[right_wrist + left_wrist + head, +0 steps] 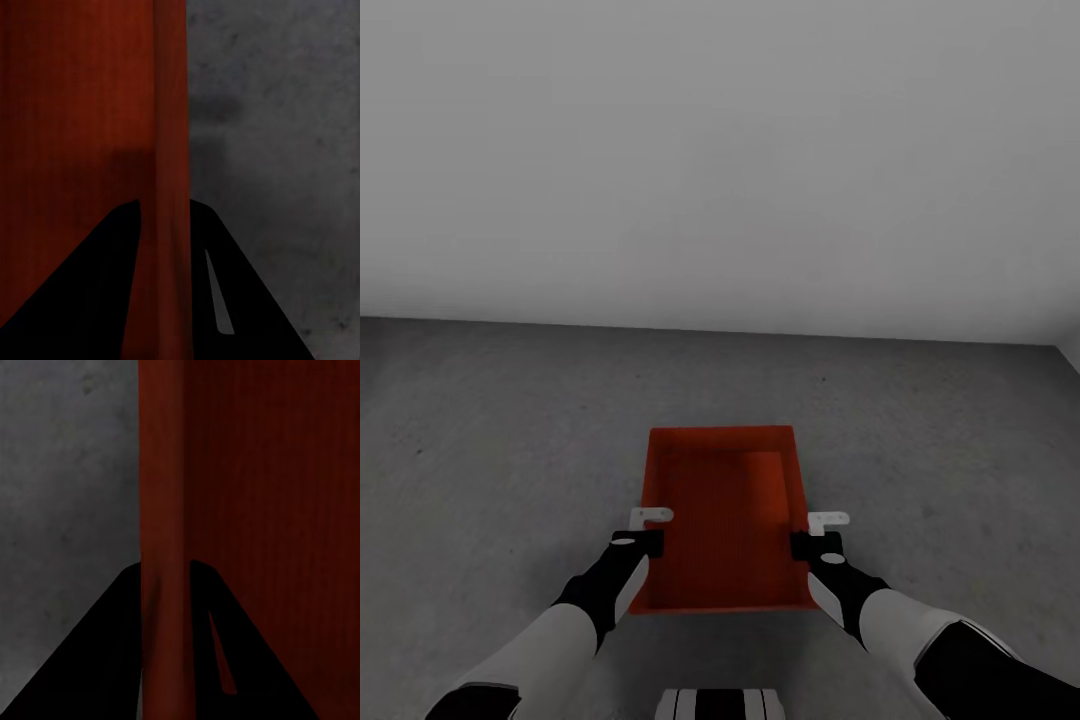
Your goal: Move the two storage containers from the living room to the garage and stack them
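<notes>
Both grippers [646,530] [818,534] seemingly astride container [725,520] walls.

The head camera looks forward and steeply down from above both arms, taking in the grey floor [490,440], the pale wall [720,150] beyond, and the whole red box [725,520] from a fair way off. Each wrist camera sits very close, sighting along its dark fingers [90,660] [247,300] down one side wall of that box, with floor beside it. All three share the box and floor.
</notes>
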Available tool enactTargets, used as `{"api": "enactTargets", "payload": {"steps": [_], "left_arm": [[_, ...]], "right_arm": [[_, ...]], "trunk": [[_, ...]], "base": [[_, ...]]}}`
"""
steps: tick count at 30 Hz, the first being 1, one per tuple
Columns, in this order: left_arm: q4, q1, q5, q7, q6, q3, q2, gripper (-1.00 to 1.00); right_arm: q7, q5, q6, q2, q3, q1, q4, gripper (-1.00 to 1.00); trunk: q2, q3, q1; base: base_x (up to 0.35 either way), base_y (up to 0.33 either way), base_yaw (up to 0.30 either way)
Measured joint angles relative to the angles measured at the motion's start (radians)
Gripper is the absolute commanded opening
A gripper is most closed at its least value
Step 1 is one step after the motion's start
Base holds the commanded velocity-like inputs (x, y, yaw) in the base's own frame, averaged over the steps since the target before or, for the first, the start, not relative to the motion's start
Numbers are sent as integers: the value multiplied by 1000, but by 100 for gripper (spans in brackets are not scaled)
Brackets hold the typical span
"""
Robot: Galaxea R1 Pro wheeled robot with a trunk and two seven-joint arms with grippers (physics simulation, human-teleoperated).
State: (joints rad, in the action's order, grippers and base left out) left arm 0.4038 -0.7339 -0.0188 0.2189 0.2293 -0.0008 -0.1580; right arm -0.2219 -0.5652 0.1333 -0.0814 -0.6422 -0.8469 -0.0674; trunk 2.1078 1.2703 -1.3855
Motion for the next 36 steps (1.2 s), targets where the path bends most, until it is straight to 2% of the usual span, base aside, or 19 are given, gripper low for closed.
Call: {"api": "enactTargets", "payload": {"steps": [1, 2, 3, 4, 5, 36], "left_arm": [[1, 0, 1, 0, 1, -1, 1, -100], [1, 0, 1, 0, 1, -1, 1, 100], [-8, 0, -4, 5, 35, -3, 2, 100], [-11, 1, -11, 8, 37, -2, 2, 100], [-13, 1, -11, 8, 37, -2, 2, 100], [-5, 1, -10, -3, 37, -2, 2, 100]], "right_arm": [[0, 0, 0, 0, 0, 0, 0, -100], [0, 0, 0, -1, 0, 0, 0, -100], [0, 11, 2, 6, -4, -1, -2, 100], [-2, 15, 3, 8, 37, -1, -2, 100], [-2, 15, 2, 9, 39, -1, -2, 100], [-2, 16, 5, 8, 37, -1, -1, 100]], "trunk": [[0, 0, 0], [0, 0, 0], [0, 0, 0], [0, 0, 0], [0, 0, 0], [0, 0, 0]], "base": [[0, 0, 0], [0, 0, 0], [0, 0, 0], [0, 0, 0], [0, 0, 0], [0, 0, 0]]}}
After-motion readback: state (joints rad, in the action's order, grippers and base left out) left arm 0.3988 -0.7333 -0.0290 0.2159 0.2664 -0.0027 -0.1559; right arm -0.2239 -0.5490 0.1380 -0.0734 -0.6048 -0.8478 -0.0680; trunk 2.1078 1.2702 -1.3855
